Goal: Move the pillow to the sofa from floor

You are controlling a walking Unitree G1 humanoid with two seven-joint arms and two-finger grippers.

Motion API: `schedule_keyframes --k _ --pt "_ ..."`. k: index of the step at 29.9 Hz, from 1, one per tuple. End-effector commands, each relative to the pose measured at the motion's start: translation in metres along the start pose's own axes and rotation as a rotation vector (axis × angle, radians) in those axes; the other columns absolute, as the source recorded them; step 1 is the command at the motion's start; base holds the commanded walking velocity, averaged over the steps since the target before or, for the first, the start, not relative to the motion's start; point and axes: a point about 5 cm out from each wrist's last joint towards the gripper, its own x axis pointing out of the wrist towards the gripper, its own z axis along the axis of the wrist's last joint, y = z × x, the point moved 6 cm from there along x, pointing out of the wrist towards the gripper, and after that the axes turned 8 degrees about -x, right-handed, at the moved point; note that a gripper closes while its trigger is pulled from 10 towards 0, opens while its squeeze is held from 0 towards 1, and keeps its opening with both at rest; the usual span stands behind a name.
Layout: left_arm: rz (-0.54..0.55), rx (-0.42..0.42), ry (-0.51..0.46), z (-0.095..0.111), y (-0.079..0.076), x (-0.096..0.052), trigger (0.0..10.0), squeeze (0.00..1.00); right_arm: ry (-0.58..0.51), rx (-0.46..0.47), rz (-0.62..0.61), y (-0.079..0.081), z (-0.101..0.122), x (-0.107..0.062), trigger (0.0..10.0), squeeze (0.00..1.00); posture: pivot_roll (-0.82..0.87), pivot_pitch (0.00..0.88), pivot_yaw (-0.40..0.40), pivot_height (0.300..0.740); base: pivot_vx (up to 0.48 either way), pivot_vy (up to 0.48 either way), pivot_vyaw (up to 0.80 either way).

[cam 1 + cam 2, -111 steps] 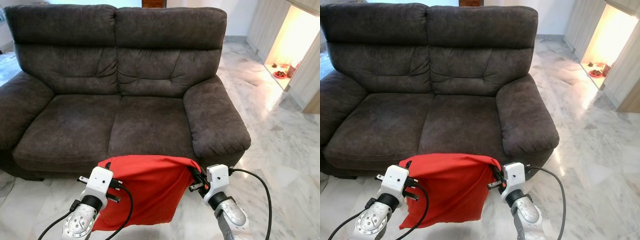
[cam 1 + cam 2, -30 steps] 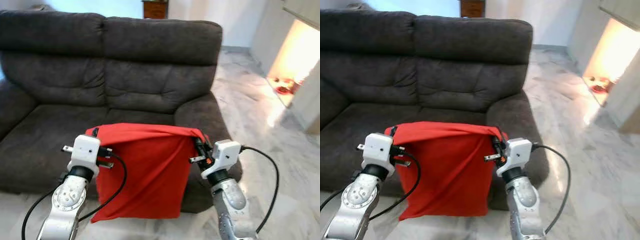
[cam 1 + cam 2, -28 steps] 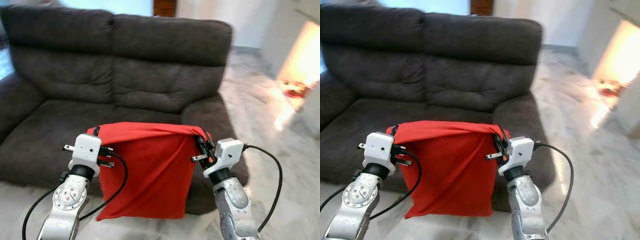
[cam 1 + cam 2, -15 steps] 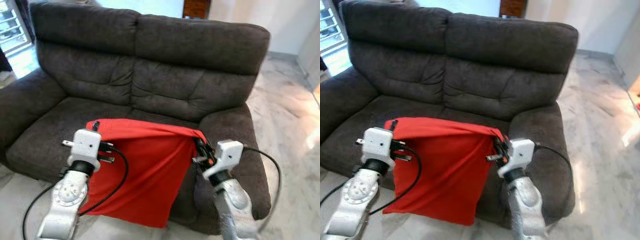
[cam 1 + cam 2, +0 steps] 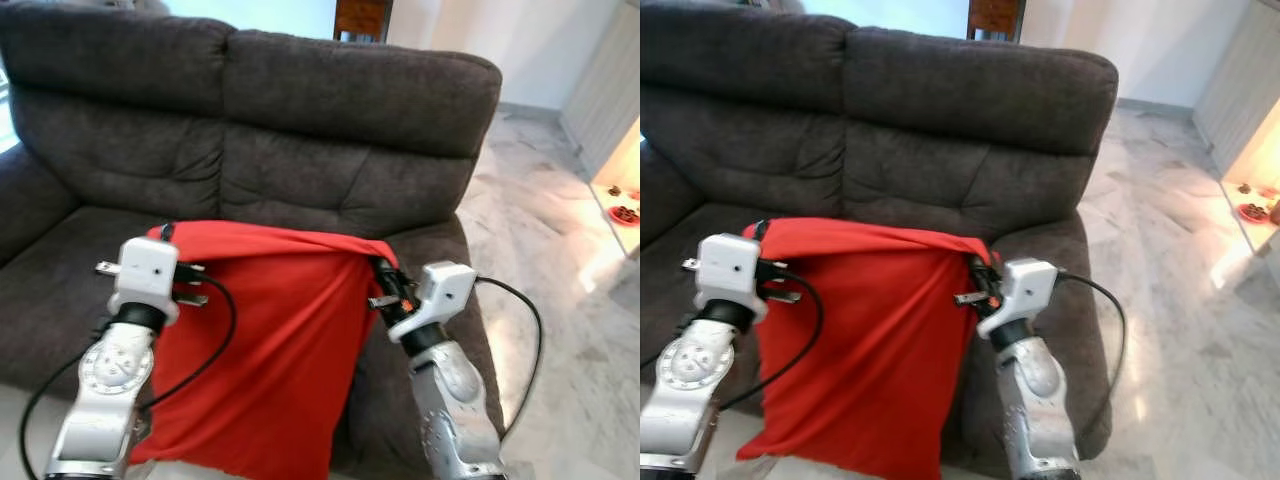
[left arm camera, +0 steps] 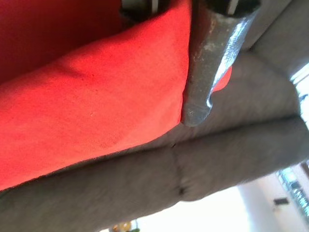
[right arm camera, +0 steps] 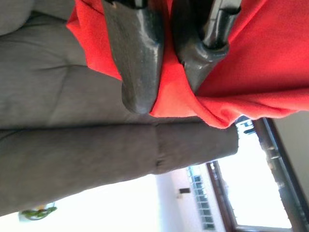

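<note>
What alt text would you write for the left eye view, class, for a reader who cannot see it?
A limp red fabric pillow hangs by its top corners between the left gripper and right gripper, before a dark grey two-seat fabric sofa. Pale marble floor lies to the right.

A red pillow (image 5: 268, 340) hangs limp and upright by its top corners, above the front of the dark grey sofa (image 5: 330, 130), its lower edge below the seat front

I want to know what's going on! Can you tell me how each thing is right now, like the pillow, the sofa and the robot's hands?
pillow: held up, hanging before the sofa seat.
sofa: nothing on its cushions.
left gripper: shut on the pillow's top corner.
right gripper: shut on the other top corner.
</note>
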Motion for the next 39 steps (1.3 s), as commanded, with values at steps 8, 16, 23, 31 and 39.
schedule_keyframes --k 8,16,23,31,39 --pt "0.067 -0.006 -0.171 0.052 0.019 0.011 10.0 0.0 -0.153 -0.037 -0.014 -0.007 0.047 0.007 10.0 0.0 0.08 0.074 -0.022 0.74 0.35 0.0 0.0" --pt "0.096 0.014 -0.224 0.073 0.028 0.014 10.0 0.0 -0.278 -0.045 0.164 0.031 0.09 0.02 10.0 0.0 0.08 0.073 -0.027 0.74 0.348 0.0 0.0" --pt "-0.002 0.018 -0.157 0.054 0.009 0.01 10.0 0.0 -0.181 -0.058 0.316 0.055 0.064 0.012 10.0 0.0 0.08 0.076 -0.031 0.74 0.185 0.0 0.0" --pt "-0.172 -0.003 -0.03 0.021 -0.022 0.001 10.0 0.0 -0.045 -0.145 0.576 0.089 0.03 -0.015 10.0 0.0 0.08 0.077 -0.032 0.74 0.0 0.0 0.0" --pt "-0.255 0.034 0.048 0.004 -0.028 -0.003 10.0 0.0 -0.05 -0.152 0.589 0.093 0.029 -0.014 10.0 0.0 0.08 0.065 -0.027 0.74 0.0 0.0 0.0"
